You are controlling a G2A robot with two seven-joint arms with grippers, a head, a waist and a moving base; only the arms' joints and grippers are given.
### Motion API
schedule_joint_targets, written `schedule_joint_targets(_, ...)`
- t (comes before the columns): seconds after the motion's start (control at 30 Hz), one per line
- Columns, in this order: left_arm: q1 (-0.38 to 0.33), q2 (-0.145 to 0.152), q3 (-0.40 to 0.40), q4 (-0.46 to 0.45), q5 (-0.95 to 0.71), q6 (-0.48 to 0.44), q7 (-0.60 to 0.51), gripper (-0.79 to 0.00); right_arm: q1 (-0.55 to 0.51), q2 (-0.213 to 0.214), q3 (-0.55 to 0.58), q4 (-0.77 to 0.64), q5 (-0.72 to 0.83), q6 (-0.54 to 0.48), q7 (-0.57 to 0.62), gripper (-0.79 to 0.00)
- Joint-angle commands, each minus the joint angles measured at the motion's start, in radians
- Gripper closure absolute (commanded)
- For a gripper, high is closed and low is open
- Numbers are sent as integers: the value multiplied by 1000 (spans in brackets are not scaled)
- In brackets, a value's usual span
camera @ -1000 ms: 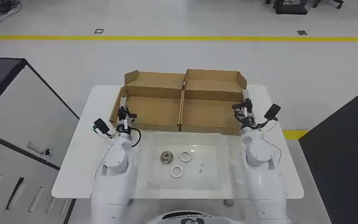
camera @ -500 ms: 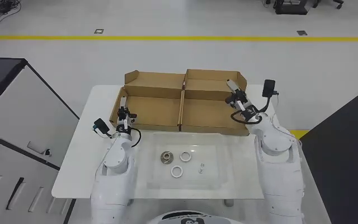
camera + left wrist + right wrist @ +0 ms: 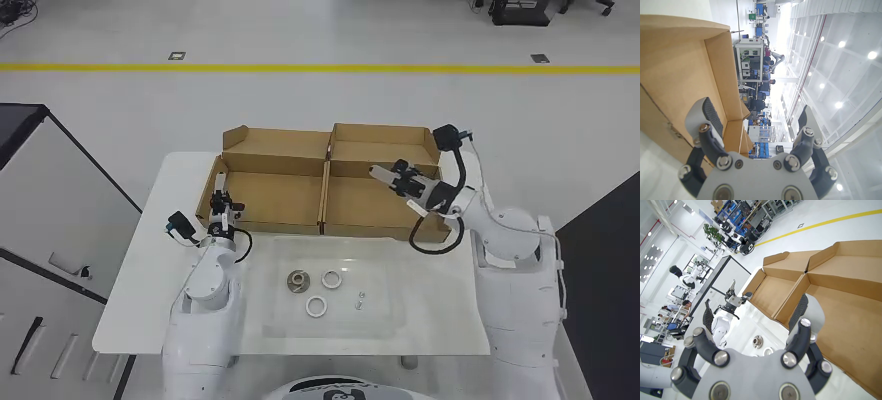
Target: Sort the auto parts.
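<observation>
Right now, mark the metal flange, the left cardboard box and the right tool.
metal flange point(image 3: 297, 281): top view, centre hub.
left cardboard box point(image 3: 268, 198): top view, bare floor.
right tool point(image 3: 755, 303): right wrist view, midway between its open fingertips.

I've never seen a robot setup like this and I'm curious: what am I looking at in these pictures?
A two-armed robot stands at a white table. The top picture looks down from above its arms; the other two come from cameras on its wrists, each showing its own hand up close. The left hand is open beside the left cardboard box; the right hand is open above the right cardboard box. Neither holds anything. Nearer the robot lie a metal flange, two white rings and some small parts too tiny to identify.
</observation>
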Motion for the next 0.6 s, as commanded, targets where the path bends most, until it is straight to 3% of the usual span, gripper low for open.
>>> schedule_joint_targets(0.0, 0, 0, 0, 0, 0, 0, 0, -785, 0, 0, 0, 0, 1, 1, -1, -785)
schedule_joint_targets(0.4, 0, 0, 0, 0, 0, 0, 0, -785, 9, 3, -9, -17, -8, -12, 2, -785)
schedule_joint_targets(0.57, 0, 0, 0, 0, 0, 0, 0, -785, 94, 26, -48, -72, -110, -86, 181, -785)
